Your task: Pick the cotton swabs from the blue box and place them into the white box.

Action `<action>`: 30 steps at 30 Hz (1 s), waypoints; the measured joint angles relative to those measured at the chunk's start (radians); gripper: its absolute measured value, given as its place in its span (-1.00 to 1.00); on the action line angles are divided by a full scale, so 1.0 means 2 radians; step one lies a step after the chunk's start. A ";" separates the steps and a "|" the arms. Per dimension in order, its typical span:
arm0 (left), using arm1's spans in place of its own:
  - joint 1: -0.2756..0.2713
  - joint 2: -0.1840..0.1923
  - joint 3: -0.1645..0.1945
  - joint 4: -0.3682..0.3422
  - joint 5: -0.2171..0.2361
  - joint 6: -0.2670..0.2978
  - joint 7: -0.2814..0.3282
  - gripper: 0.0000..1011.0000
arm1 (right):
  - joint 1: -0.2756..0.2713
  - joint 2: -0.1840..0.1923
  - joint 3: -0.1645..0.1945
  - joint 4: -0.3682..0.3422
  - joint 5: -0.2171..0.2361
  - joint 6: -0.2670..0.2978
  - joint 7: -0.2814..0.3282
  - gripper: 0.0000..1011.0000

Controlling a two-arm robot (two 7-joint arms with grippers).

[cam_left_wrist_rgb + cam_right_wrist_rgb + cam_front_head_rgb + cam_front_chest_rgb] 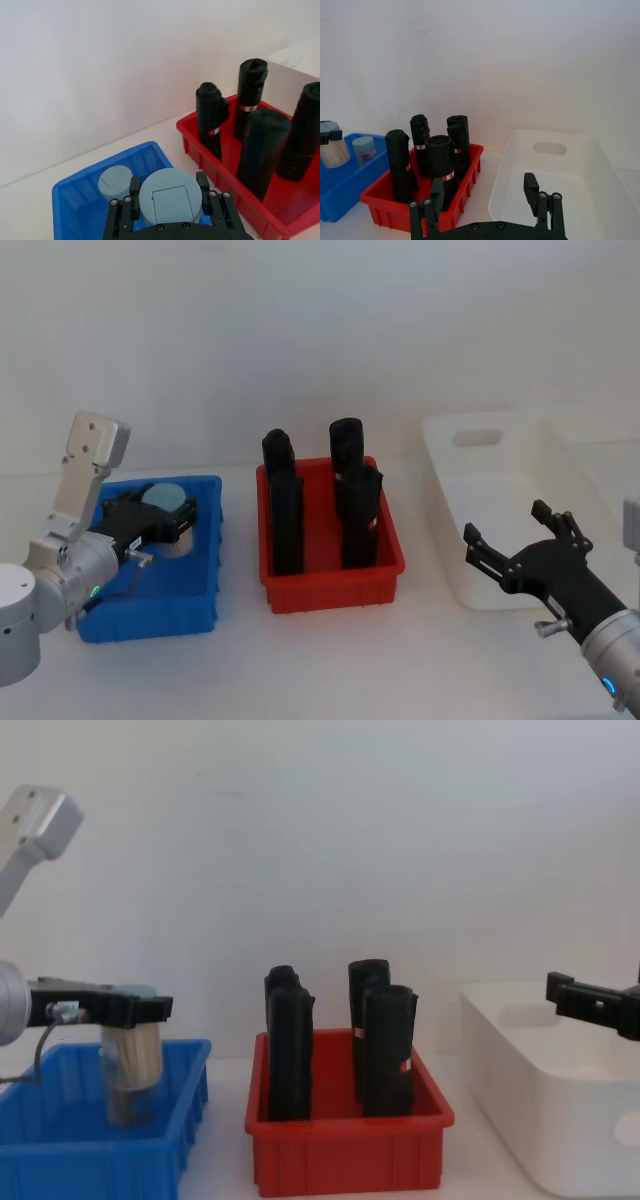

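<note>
1. Cotton swab jars: two, the held jar [170, 200] and the loose jar [115, 181].
2. Black upright rolls [290, 510]: four, standing together in one bin.
3. Bins on the surface: three, namely one blue box [150, 620], one red bin [330, 592] and one white box [560, 1120].
4. Claws: two, the left claw [168, 181] and the right claw [484, 182].

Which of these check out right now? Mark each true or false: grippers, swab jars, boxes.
1. The left gripper is shut on a cotton swab jar. True.
2. The blue box holds no other jar. False: a second jar stands in it.
3. The red bin holds three black tubes. False: it holds four.
4. The right gripper is open, beside the white box. True.
</note>
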State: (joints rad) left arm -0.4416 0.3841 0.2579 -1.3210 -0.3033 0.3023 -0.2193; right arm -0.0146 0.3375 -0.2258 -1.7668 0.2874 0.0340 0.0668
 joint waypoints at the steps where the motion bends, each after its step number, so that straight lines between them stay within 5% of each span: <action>1: 0.001 0.002 0.000 -0.010 0.002 0.005 -0.005 0.33 | 0.000 0.000 0.000 0.000 0.000 0.000 0.000 0.98; 14: 0.008 0.010 0.003 -0.085 0.008 0.041 -0.055 0.33 | 0.000 0.000 0.000 0.000 0.000 0.000 0.000 0.98; 30: -0.005 0.000 0.021 -0.120 0.008 0.071 -0.146 0.33 | 0.000 0.000 0.000 0.000 0.000 0.000 0.000 0.98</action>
State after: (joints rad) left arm -0.4512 0.3837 0.3008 -1.5620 -0.2873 0.4450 -0.5106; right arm -0.0147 0.3375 -0.2258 -1.7668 0.2874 0.0340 0.0668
